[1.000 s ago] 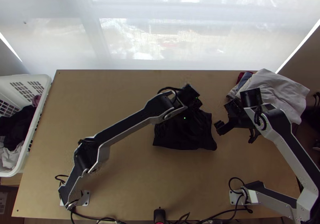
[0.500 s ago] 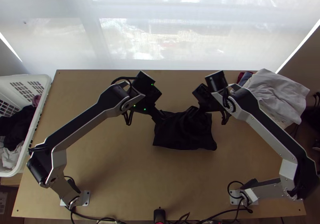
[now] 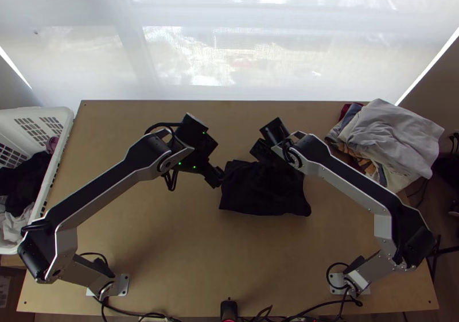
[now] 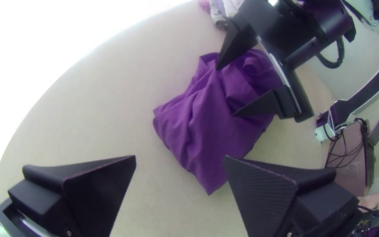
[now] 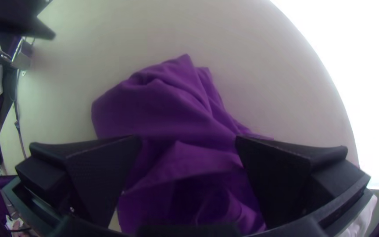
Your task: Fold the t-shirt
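Noted since the earlier frame: a large shift of the left gripper (image 3: 220,175) leftward, to just beside the left edge of the t-shirt (image 3: 264,193), and a shift of the right gripper (image 3: 267,151) leftward at the far part of the cloth. Found the t-shirt in the same place. With the t-shirt as reference, recorded a white basket (image 3: 54,111) well apart to its left, with dark and light clothes (image 3: 26,175) inside. Next, found the left gripper just beside its left edge, fingers (image 4: 259,188) spread wide and empty. Located the t-shirt itself on the wooden table (image 3: 172,253), between the two grippers' arms, rumpled and gathered compactly, with creases across the top. Unable to make out the number of folds. Found the right gripper over its far part, fingers (image 5: 277,180) well parted, with unclamped cloth in view between them. Unable to confirm contact. Logged to its right and farther back a clothes pile, topped by a pale grey garment (image 3: 393,135).
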### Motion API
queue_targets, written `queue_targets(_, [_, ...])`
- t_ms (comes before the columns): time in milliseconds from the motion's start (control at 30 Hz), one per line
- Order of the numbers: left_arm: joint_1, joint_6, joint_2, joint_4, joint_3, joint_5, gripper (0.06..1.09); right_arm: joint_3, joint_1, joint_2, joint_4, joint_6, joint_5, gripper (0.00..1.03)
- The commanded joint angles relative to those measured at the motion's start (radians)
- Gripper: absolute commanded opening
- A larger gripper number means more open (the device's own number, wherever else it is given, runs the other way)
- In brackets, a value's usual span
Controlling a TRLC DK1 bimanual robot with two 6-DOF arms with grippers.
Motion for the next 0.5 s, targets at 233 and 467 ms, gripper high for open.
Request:
queue_targets(233, [-0.032, 0.010, 0.034, -0.004, 0.010, -0.018, 1.02, -0.241, -0.229, -0.171, 0.031, -0.067, 0.000, 0.99])
queue_targets(467, [-0.030, 0.011, 0.048, -0.005, 0.003, -0.018, 1.02, -0.352, -0.338, -0.251, 0.039, -0.111, -0.002, 0.99])
